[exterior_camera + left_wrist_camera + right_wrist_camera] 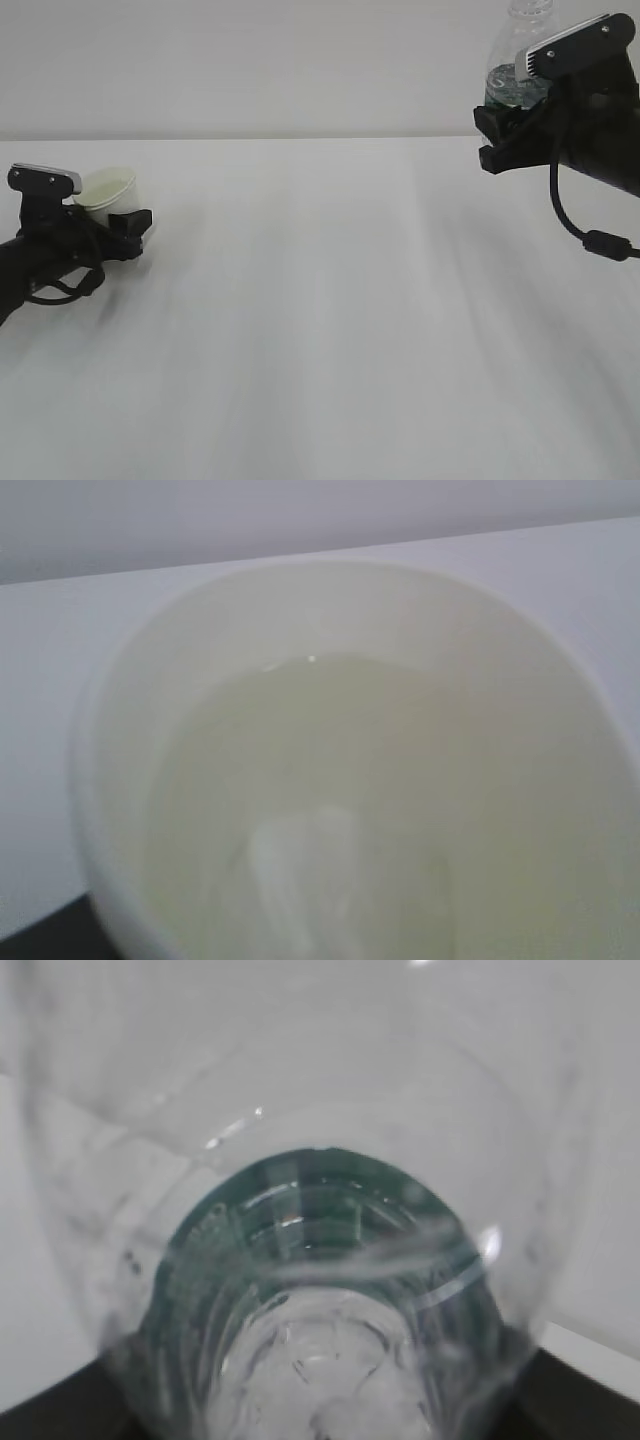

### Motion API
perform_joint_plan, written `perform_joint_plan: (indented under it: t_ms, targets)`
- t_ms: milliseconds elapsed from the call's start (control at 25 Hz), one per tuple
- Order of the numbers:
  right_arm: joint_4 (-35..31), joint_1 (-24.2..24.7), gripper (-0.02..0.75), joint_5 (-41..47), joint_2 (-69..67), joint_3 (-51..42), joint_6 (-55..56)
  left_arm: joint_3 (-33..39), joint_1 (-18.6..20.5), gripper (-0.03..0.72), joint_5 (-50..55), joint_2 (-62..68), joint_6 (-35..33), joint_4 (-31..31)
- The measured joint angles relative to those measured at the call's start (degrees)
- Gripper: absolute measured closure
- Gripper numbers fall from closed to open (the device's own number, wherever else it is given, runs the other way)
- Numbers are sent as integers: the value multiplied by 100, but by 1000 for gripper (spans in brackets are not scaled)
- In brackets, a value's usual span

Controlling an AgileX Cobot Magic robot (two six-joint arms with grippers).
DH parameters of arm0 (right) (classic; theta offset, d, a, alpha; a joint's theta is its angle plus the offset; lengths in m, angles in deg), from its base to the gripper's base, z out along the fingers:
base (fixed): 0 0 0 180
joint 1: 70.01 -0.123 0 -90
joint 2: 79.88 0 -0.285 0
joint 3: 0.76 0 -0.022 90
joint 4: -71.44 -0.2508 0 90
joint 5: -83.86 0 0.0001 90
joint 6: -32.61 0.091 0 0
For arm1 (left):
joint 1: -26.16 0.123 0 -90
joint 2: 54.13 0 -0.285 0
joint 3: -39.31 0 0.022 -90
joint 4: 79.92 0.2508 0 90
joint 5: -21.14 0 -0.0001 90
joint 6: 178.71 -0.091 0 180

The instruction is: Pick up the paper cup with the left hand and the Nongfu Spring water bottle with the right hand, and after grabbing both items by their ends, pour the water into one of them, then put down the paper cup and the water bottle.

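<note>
Exterior view: left hand [128, 226] low at the left, jaws partly open, clamped on the paper cup [104, 190], tilted, just above the table [320, 330]. Right hand [503, 130] raised at upper right, jaws likewise clamped on the Nongfu Spring water bottle [516, 62], upright. Left wrist view: cup holding pale liquid [330, 810]. Right wrist view: bottle contents unclear.

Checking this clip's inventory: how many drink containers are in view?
2. The paper cup is at far left, held low in the left end effector. The Nongfu Spring water bottle is at upper right, raised in the right end effector. Nothing else appears on the table.
</note>
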Motion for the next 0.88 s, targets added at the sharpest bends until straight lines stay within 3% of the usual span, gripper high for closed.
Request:
perform_joint_plan:
  t_ms: [480, 760, 880]
  targets:
    - [-9, 0, 293, 13, 0, 0, 0, -17, 0, 239, -596, 312, -22, -162]
    - [-9, 0, 293, 13, 0, 0, 0, -17, 0, 113, -596, 331, -22, -162]
    - [-9, 0, 293, 13, 0, 0, 0, -17, 0, 95, -596, 331, -22, -162]
